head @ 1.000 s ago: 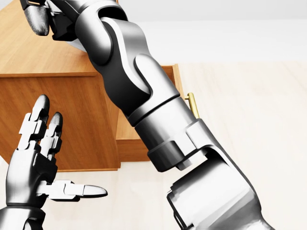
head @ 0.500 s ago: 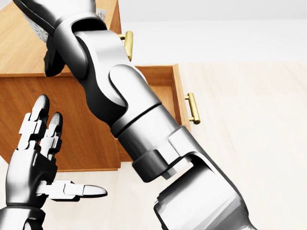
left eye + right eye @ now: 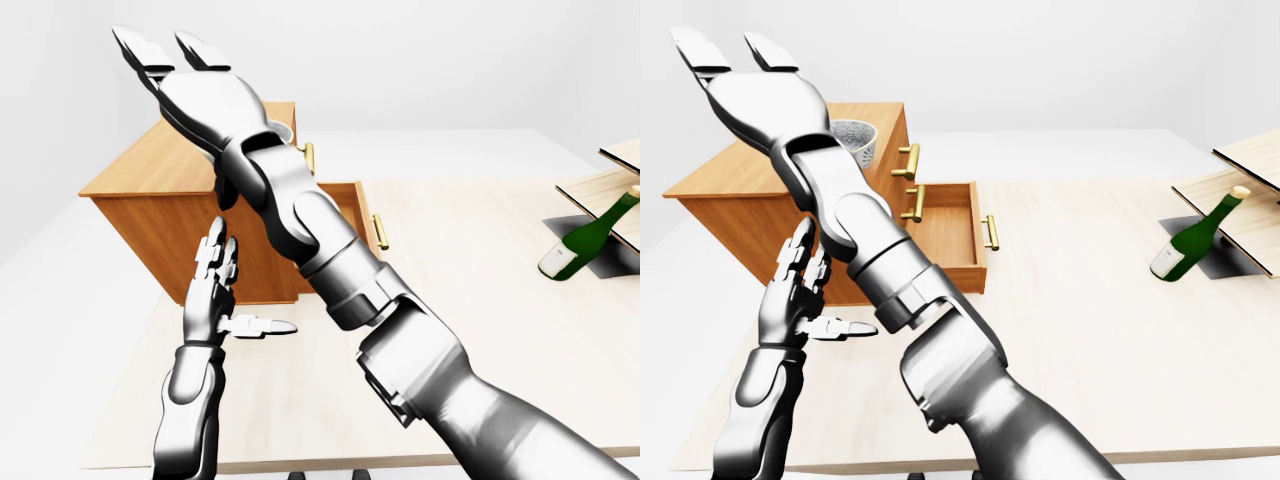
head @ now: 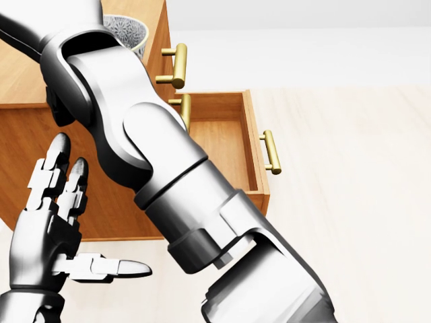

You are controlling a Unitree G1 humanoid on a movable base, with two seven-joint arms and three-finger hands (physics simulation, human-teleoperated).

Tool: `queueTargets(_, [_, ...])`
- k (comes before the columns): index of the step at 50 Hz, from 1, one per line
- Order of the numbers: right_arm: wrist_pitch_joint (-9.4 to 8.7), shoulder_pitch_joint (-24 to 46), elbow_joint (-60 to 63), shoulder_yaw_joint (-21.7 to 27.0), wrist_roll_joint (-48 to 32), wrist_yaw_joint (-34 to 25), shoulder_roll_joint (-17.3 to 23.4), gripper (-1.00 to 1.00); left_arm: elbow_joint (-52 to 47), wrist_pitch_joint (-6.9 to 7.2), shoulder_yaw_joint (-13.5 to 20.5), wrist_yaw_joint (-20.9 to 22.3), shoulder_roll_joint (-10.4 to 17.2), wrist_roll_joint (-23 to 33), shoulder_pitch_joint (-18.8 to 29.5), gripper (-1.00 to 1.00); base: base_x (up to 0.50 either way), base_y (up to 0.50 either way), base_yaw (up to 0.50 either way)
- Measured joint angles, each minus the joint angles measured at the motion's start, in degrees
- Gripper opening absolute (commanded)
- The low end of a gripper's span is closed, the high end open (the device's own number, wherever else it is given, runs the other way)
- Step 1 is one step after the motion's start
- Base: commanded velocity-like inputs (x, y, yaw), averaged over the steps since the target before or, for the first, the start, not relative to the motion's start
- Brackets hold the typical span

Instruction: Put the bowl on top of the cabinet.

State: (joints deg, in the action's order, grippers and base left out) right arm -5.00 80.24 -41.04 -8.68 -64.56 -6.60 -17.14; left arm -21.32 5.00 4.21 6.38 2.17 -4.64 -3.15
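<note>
In the left-eye view, a pale wooden surface [image 3: 470,330] fills a plain white room. A wooden cabinet [image 3: 150,170] stands at its upper left. A green wine bottle [image 3: 585,240] tilts at the right edge, beside slanted wooden panels [image 3: 620,185].

In the head view, the cabinet sits where it did half a second ago, so the camera is steady. The right arm [image 4: 155,168] has swung toward the left. It now uncovers the patterned bowl [image 4: 129,32], which was mostly hidden behind it. The bowl stands on the cabinet top near its right edge, above the brass handles [image 4: 176,64]. More of the open drawer [image 4: 225,145] shows as well. The left hand [image 4: 47,222] has not moved from the lower left, its fingers upright and its thumb pointing right.

In the right-eye view, the right hand [image 3: 765,105] is raised high at the upper left. It is above and to the left of the bowl and apart from it. Its fingers [image 3: 695,45] are stretched out straight and hold nothing. The arm runs down diagonally to the bottom edge. The left hand is spread open and empty, level with the cabinet's side.
</note>
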Motion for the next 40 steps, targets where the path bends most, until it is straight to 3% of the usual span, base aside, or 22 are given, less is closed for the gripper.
queueTargets(40, [0.0, 10.26, 7.54, 2.08, 5.45, -6.63, 3.32, 1.0, -0.08, 0.0, -0.31, -0.27, -0.17, 0.92, -0.02, 1.0, 0.01, 0.0, 0.0])
